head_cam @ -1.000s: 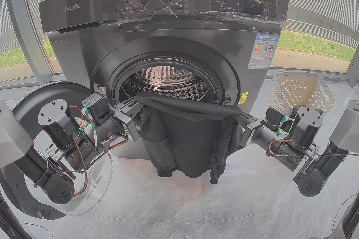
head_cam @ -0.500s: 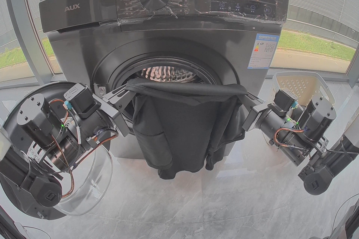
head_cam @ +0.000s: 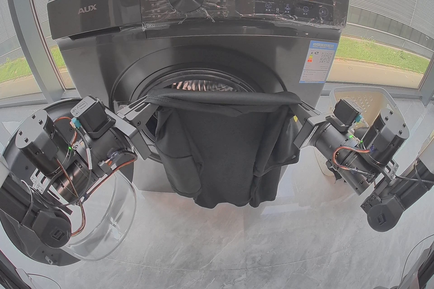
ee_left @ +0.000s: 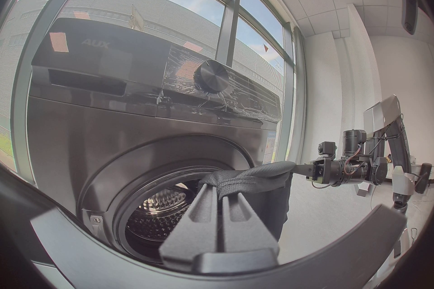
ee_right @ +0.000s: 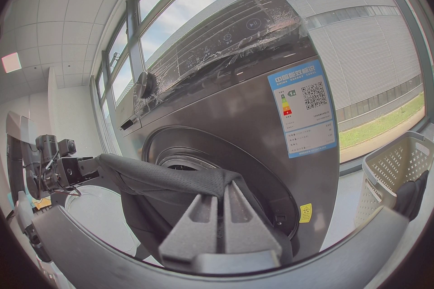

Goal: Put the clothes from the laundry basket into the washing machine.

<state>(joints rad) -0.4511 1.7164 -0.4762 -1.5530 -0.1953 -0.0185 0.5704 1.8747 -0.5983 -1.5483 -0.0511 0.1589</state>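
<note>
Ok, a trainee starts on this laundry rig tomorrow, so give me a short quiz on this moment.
1. True or false: the washer's door is shut.
2. The left gripper and right gripper hold: A) a towel each; B) one black garment, stretched between them; C) nothing.
3. Fill in: the basket stands on the robot's ___ side.
Key: 1 false; 2 B; 3 right.

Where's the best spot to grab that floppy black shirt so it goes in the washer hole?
Probably its top edge, one end per claw, from each side. The left claw and right claw pinch the black cloth shirt so: stretched level before the round drum opening, rest hanging limp.
</note>
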